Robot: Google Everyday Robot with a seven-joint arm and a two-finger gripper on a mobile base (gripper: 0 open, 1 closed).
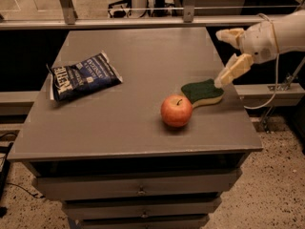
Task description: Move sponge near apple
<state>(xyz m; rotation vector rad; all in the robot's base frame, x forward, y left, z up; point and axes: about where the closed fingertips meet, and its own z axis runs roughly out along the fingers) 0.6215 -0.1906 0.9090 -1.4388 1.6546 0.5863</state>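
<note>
Red apple [176, 110] sits nearest me on the grey table [119, 132]. Just behind and right of the apple lies the sponge [202, 92]. It's light, squishy foam I reckon, so I'd pinch across its sides gently. Further back-right of the apple, my gripper [232, 51] hangs spread wide, holding nothing.

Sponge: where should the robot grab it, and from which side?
Probably grip the sponge across its narrow width, coming down from above at the end away from the apple. It lies flat, and the apple crowds its other end. The open gripper hovers near that end.
</note>
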